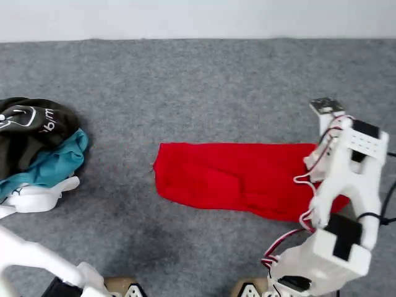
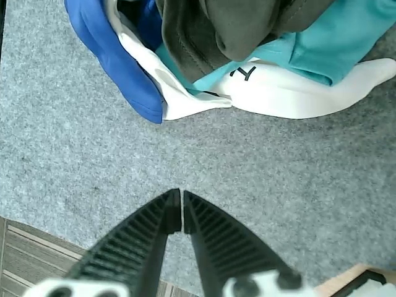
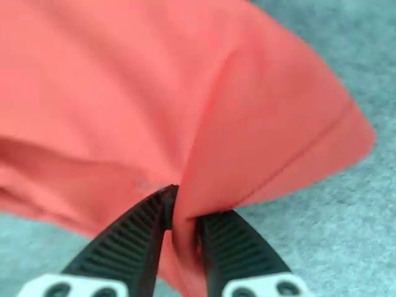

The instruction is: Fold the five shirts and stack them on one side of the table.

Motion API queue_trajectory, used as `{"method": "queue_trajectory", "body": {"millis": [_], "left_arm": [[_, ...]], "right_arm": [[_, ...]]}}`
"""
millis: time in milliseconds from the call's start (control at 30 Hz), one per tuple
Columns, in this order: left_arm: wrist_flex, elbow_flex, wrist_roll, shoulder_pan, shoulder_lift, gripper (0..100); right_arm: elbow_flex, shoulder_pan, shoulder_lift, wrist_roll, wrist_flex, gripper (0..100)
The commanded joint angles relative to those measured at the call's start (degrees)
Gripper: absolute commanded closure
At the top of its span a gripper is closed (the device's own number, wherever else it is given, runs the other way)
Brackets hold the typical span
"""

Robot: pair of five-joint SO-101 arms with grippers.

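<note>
While the right end effector [image 3: 182, 207] pinches a fold at the red shirt's [image 1: 229, 176] right end, the shirt stretches leftward across mid-frame; the left end effector [image 2: 182, 201], closed and empty, sits by the shirt pile [image 1: 37, 148] far left.

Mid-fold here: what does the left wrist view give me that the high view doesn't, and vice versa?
Left wrist view: a blue shirt at the pile's edge, and the left tool shut, empty, above bare grey table. High view: the red shirt laid out long mid-table, the right arm over its end. Shared: the dark shirt, teal shirt and white shirt heaped together.
</note>
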Motion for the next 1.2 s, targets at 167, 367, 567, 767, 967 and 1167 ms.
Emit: {"method": "queue_trajectory", "body": {"millis": [167,367,567,767,967,1167], "left_arm": [[0.18,-0.4,0.18,0.53,-2.2,98],[0.26,-0.4,0.18,0.53,-2.2,98],[0.35,-0.22,0.18,0.35,-2.2,98],[0.35,-0.04,0.18,0.44,-2.2,98],[0.09,2.59,0.18,0.44,-2.11,98],[-0.09,5.76,0.18,0.44,-2.2,98]], "right_arm": [[-2.99,-16.57,-16.48,-7.47,10.42,98.9],[-3.08,-32.84,-19.91,-13.89,8.48,98.9],[-2.81,-45.23,-18.24,-17.14,0.22,98.9],[-3.08,-51.21,-9.45,-17.14,-6.02,98.9],[-7.47,-54.81,-1.45,-17.14,-7.43,98.9],[-18.2,-56.4,7.69,-17.23,-7.34,98.7]]}}
